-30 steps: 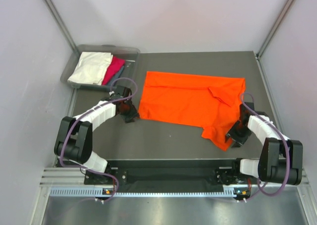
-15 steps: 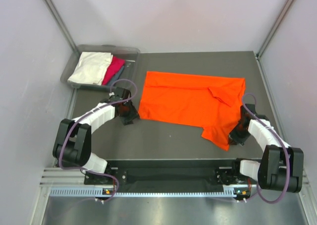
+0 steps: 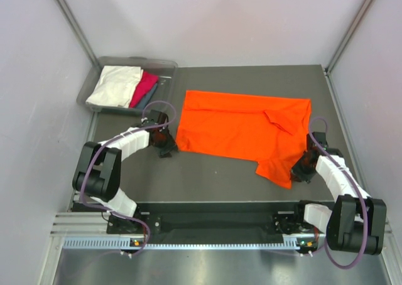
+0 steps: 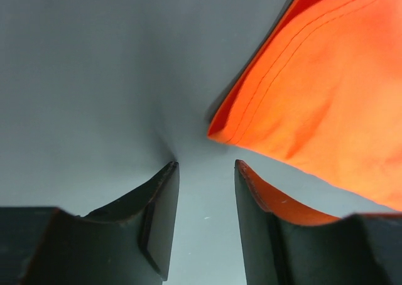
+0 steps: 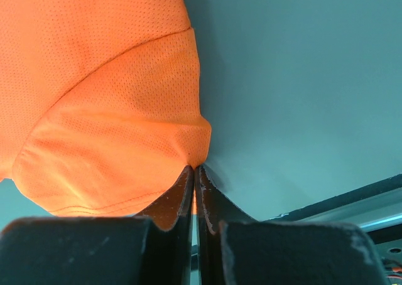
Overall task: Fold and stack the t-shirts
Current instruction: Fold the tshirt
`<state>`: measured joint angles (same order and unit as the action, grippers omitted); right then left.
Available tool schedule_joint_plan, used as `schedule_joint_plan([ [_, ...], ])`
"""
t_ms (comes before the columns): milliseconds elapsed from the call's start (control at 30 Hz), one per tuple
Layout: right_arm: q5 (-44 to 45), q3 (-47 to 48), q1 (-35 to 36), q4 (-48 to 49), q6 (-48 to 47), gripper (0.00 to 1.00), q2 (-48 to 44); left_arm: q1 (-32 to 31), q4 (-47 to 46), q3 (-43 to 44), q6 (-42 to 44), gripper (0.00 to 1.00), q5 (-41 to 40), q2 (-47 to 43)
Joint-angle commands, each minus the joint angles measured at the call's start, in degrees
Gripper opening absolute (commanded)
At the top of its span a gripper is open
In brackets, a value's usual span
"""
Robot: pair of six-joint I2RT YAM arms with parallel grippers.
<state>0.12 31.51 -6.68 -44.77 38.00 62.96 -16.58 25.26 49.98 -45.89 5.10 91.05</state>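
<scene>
little of the task looks done. the orange t-shirt [image 3: 242,125] lies opened out and unfolded across the middle and right of the surface [image 3: 207,181], with one small flap turned back on itself near its far right corner and a sleeve jutting toward the near right. the right fingers [image 5: 191,181] are pressed together on the rim of that sleeve, a sliver of orange cloth caught between their tips. the left fingers [image 3: 167,148] stand apart and low at the shirt's near left corner, holding nothing, though the corner lies just ahead of the gap. i judge this to be the start of a first fold, with both near corners being taken up. the folding of this shirt is left to do, and no stack shows on the surface. the cream-white t-shirt [image 3: 114,85], the magenta-pink t-shirt [image 3: 145,85] and the teal-grey t-shirt [image 3: 151,98] lie overlapping in the grey bin [image 3: 164,64] at the far left corner; how neatly they are folded i cannot tell. the surface is a dark grey matte sheet. pale walls [image 3: 207,21] close it in on three sides, with slanted metal posts at the far corners, and a ribbed metal rail [image 3: 213,241] along the near edge carries the arm bases.
</scene>
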Motion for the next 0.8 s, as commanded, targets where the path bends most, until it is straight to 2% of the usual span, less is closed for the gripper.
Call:
schedule_joint_plan([
  [0, 0.1, 0.7, -0.2, 1.0, -0.3, 0.0, -1.3, 0.1, -3.4, 1.5, -0.2, 0.45, -2.1, 1.8],
  [300, -1.4, 1.0, -0.2, 1.4, -0.6, 0.0, -0.8, 0.1, -5.0, 2.4, 0.4, 0.43, -4.5, 6.0],
  [400, -1.1, 1.5, -0.2, 1.3, -0.7, 0.0, -0.7, 0.1, -6.3, 1.8, 1.1, 0.35, -4.4, 6.7],
  [500, -0.8, 1.9, -0.2, 0.8, -0.8, 0.0, -0.8, 0.1, -7.0, 1.4, 1.7, 0.14, -3.9, 6.7],
  [533, -0.8, 1.9, -0.2, 0.7, -0.8, 0.0, -1.0, 0.1, -6.9, 1.4, 1.8, 0.0, -3.8, 6.5],
  [767, 1.5, 4.4, -0.3, -2.8, -2.0, 0.0, -4.2, 0.1, -4.6, -2.1, 1.8, 0.0, -2.5, 1.2],
])
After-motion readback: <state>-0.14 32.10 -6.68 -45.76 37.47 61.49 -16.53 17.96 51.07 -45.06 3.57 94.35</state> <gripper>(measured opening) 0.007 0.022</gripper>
